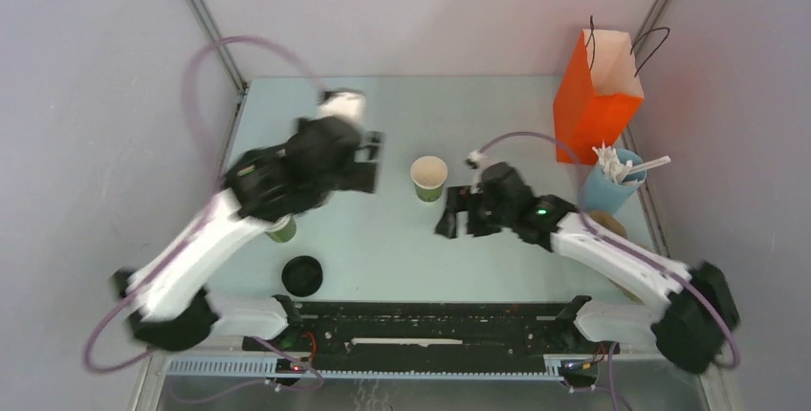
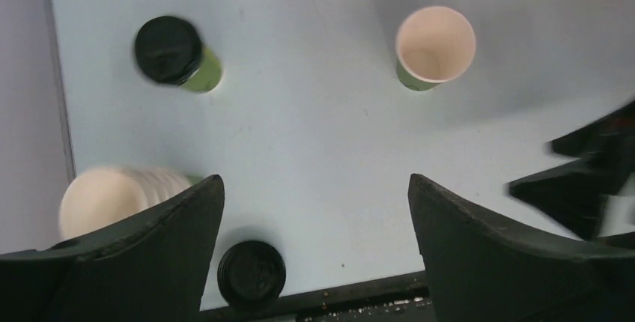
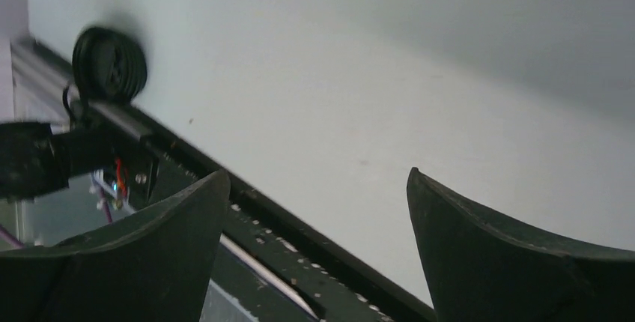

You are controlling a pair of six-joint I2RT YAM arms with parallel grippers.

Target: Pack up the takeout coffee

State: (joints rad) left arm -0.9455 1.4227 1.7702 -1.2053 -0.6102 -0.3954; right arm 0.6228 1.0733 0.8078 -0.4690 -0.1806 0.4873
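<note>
One takeout coffee point(image 2: 176, 52), an olive-green cup with a black lid, stands on the table's left side; from above it is hidden behind my left gripper. My left gripper point(image 2: 314, 180) hangs high over the table point(image 1: 373, 239), open and empty, well apart from that cup; from above the left gripper point(image 1: 371, 158) is blurred. My right gripper point(image 1: 455, 212) is open and empty too, just right of a lidless green cup point(image 1: 428, 178). The right wrist view shows the right gripper point(image 3: 318, 176) over the table's near edge.
A loose black lid point(image 1: 302, 275) lies by the black front rail point(image 1: 430, 320). A stack of lidless cups point(image 2: 112, 195) stands at the left. An orange paper bag point(image 1: 595, 96) is at the back right, with a blue cup of stirrers point(image 1: 617, 180) in front of it.
</note>
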